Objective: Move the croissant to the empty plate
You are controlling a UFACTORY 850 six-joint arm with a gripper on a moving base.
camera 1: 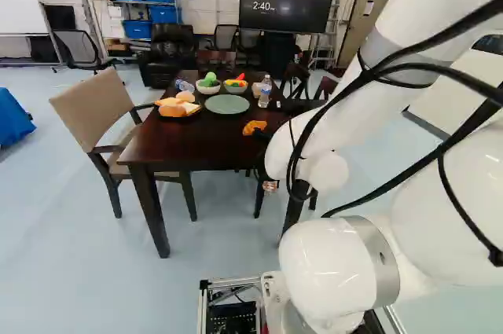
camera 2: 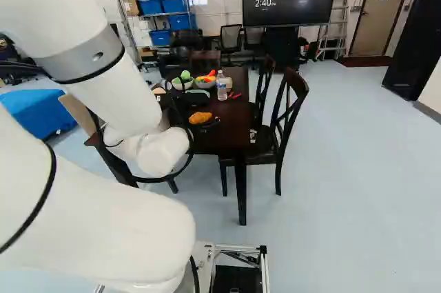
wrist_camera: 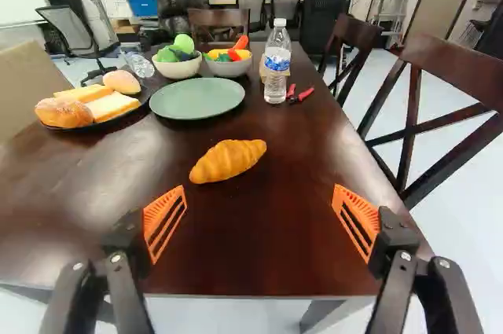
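The pincer (wrist_camera: 259,196) stands wide open with nothing between its orange pads (wrist_camera: 162,222), most likely spread so that the croissant (wrist_camera: 228,161) can pass between them. That croissant lies on the bare wood of the bench (wrist_camera: 259,251), ahead of the pincer and short of the green plate (wrist_camera: 198,100), nearer the line of the finger on the bread side. Nothing crowds it, which should leave room for the fingers on either flank. Its length runs slantwise across the approach, so closing as the pincer is set now might catch it end to end; a turn of the wrist would bring the pads to its narrower middle, and the wrist, looking almost level, probably wants tipping down first. The green plate is bare, evidently kept for this one piece, since the black plate (wrist_camera: 145,100) beside it already carries bread (wrist_camera: 112,106). Two bowls of play vegetables, one white (wrist_camera: 179,70) and one grey-white (wrist_camera: 229,69), stand behind it and a water bottle (wrist_camera: 277,67) stands upright to one side, so coming in over the near rim looks safest; a wide swing could topple the bottle. The job is at its start: reach, then grasp.
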